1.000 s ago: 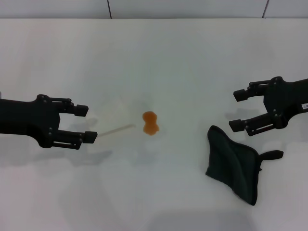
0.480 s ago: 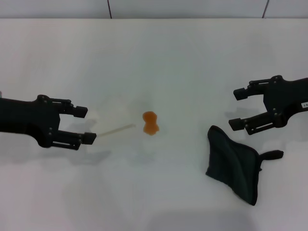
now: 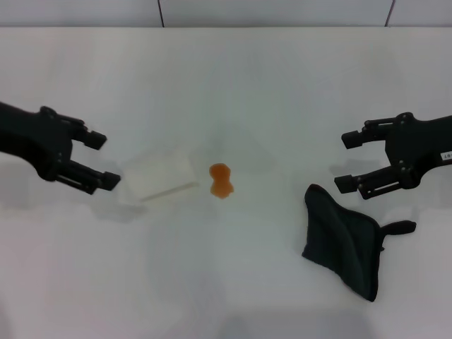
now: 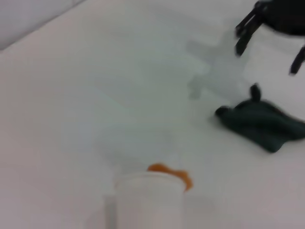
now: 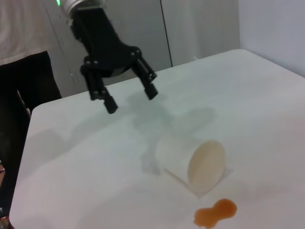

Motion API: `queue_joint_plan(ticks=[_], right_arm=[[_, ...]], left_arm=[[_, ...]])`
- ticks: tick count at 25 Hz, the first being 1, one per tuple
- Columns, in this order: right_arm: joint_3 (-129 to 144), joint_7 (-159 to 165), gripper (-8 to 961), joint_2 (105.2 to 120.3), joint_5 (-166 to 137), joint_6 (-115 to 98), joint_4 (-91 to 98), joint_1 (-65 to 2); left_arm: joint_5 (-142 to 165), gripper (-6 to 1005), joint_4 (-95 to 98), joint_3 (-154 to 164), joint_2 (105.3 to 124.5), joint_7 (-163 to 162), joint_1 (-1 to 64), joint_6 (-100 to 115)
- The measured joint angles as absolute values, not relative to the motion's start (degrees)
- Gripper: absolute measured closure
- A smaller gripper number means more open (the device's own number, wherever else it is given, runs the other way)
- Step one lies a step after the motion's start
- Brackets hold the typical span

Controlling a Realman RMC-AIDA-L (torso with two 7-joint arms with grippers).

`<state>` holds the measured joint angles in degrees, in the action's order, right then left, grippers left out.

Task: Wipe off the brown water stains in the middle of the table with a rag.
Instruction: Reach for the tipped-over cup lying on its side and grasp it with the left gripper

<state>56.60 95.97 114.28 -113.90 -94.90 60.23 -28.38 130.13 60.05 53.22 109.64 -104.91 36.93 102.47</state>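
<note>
Bright, even overhead light, faint soft shadows on the table (image 3: 233,85), left wrist view blurred throughout.

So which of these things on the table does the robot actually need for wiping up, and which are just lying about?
Needed for the job:
- brown stain
- dark rag, lying untouched
- table
- right gripper, open, hovering next to the rag

Not needed:
- tipped-over white cup beside the stain
- left gripper, open, holding nothing

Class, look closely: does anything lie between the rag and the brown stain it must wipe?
Nothing visible does. Bare table separates the rag from the brown stain; the tipped cup lies on the stain's far side.
</note>
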Motion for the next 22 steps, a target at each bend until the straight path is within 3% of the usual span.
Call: queue_joint_plan(ticks=[3, 8, 18, 22], right_arm=[[56.6, 95.9, 82, 114.48, -113.9, -94.9, 60.2, -28.4], [56.9, 95.4, 82, 114.70, -113.9, -94.9, 60.2, -28.4], [56.9, 95.4, 82, 114.79, -113.9, -95.1, 60.2, -27.8], [56.8, 95.1, 82, 114.81, -113.8, -95.1, 60.2, -27.8]], left_arm=[[136.2, 126, 60.0, 53.2, 109.53, -107.6, 40.5, 103.6], [144.1, 127, 59.8, 53.0, 111.15, -109.6, 44.9, 104.0], [157.5, 128, 60.4, 53.7, 118.23, -110.0, 49.0, 99.9], [158.3, 128, 60.5, 55.6, 118.87, -109.8, 49.1, 98.0]])
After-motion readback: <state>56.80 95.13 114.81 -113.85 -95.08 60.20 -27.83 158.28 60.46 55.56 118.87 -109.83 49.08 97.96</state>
